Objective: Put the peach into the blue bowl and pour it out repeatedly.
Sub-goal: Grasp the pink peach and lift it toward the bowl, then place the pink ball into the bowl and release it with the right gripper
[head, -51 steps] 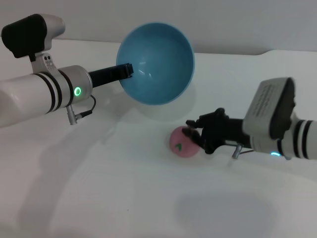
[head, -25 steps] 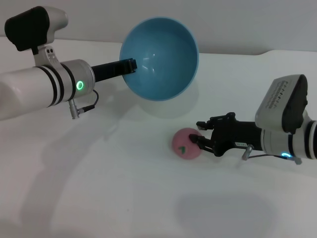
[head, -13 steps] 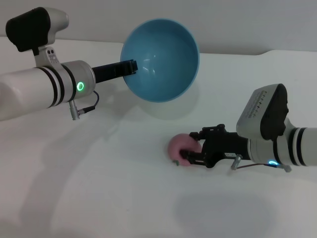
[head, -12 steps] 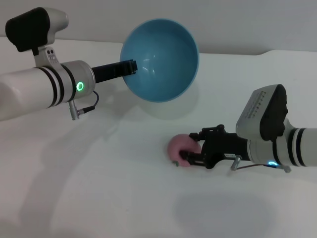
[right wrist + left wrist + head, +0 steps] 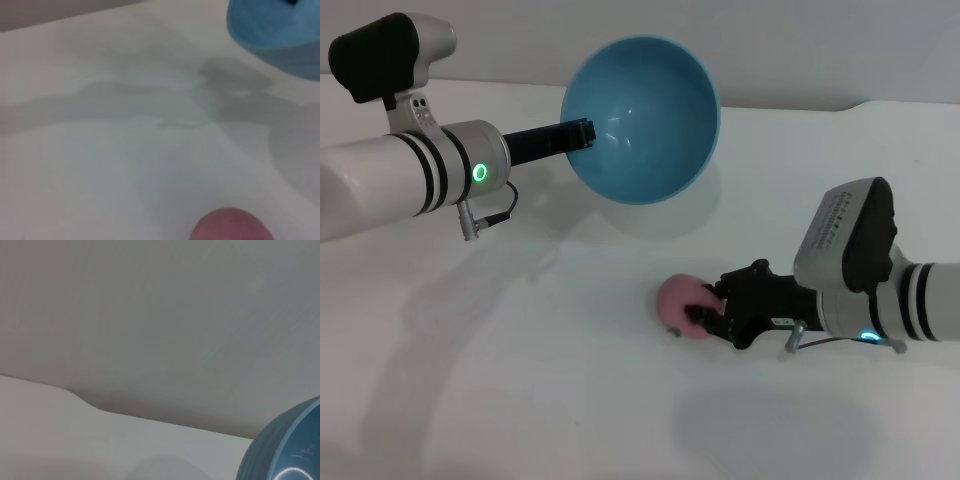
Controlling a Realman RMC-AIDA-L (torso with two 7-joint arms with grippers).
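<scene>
Since a second ago: right tool [image 5: 705, 318] advanced, now closing on peach [image 5: 682, 307] on surface [image 5: 520, 400]. Blue bowl [image 5: 642, 120] aloft, tipped, clamped at rim by left tool [image 5: 582, 132], well beyond. Risk: shallow grip, round fruit squirting free.

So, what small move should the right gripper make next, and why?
Probably close on the peach and lift it. The right gripper sits against the peach on the table, while the left gripper holds the blue bowl tilted, raised and empty.
</scene>
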